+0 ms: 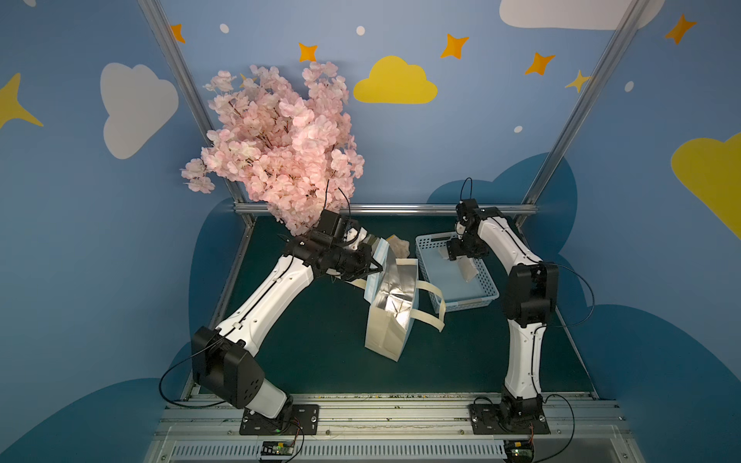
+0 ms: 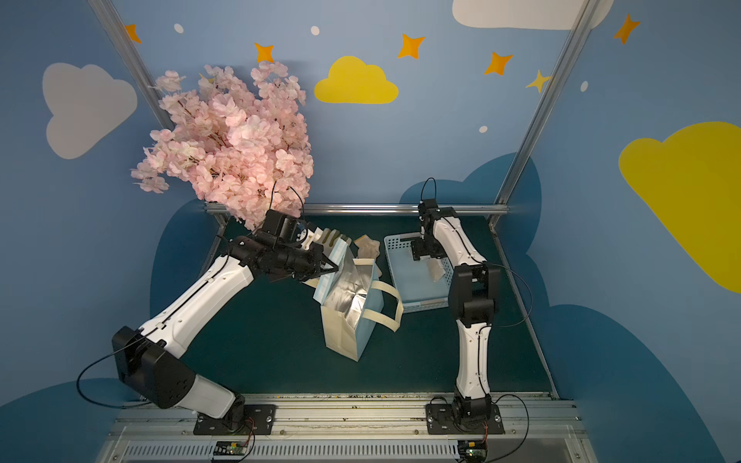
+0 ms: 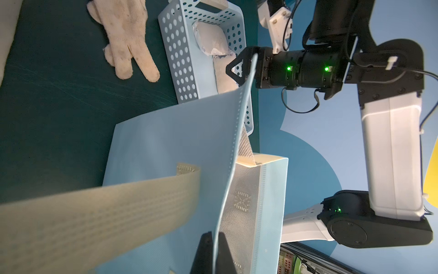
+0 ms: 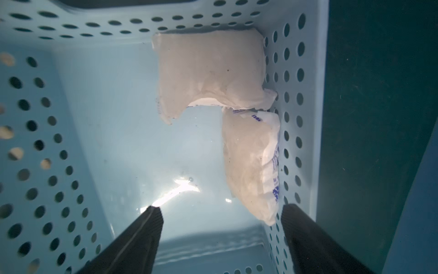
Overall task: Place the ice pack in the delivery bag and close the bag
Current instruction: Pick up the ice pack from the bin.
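ice pack [image 4: 251, 166]: whitish crumpled pouch, blue print along 1 edge
location: in basket [image 4: 308, 142], against side wall, touching 2nd pack [image 4: 211, 71]
right gripper [image 4: 221, 223]: open, above packs, about at basket's rim; pack's end below, near 1 finger
left gripper [image 3: 214, 251]: clamped on bag [image 1: 387, 332] rim; mouth open, foil showing
bag: just beside basket
surface: dark green mat [image 1: 320, 360]; glove [image 3: 128, 42] near bag
room: blue walls, clouds, stars; pink blossoms [image 1: 276, 148]

Occlusion | we find the beige knit glove [image 1: 401, 245] half hidden behind the light blue foil-lined fabric tote [image 1: 384, 332] | cream woven strap handle [image 3: 94, 213] blurred against lens | blue print on white soft ice pack [image 4: 248, 166] unreadable
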You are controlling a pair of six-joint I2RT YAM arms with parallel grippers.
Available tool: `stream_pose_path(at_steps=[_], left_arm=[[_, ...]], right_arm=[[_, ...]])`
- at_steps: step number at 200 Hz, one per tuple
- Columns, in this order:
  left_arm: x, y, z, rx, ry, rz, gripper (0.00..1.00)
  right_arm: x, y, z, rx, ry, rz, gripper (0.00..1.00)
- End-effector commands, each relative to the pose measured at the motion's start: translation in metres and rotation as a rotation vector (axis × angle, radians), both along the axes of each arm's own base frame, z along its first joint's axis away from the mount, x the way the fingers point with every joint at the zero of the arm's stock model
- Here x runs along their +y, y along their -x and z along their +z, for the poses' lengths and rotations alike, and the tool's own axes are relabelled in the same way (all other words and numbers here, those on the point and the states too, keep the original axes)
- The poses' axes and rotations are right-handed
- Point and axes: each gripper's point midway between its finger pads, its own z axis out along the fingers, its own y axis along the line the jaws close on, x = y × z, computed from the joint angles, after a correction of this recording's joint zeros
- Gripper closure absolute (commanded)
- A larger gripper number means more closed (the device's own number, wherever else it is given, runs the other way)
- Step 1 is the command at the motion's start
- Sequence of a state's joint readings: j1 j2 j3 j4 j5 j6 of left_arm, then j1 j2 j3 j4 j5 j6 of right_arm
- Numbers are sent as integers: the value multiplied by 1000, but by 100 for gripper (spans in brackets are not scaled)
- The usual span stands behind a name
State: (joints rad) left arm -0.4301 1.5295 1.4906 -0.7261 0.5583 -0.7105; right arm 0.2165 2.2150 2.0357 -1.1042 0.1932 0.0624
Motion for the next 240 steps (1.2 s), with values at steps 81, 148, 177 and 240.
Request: stream_pose_path(at_steps=[81,148,177,240], left_arm=[[7,0,6,-11,-23,22,97],[7,0,4,-6,-26,25,97],[8,1,6,-12,-27,26,97],[5,1,14,-21,2,20,97]], right_arm=[[-19,22,-78,220,77,-4,12],[-15,29,-91,250,46,-6,41],[-14,29,-78,216,28,-15,64],[23,43,54,-54,-136,73,77]])
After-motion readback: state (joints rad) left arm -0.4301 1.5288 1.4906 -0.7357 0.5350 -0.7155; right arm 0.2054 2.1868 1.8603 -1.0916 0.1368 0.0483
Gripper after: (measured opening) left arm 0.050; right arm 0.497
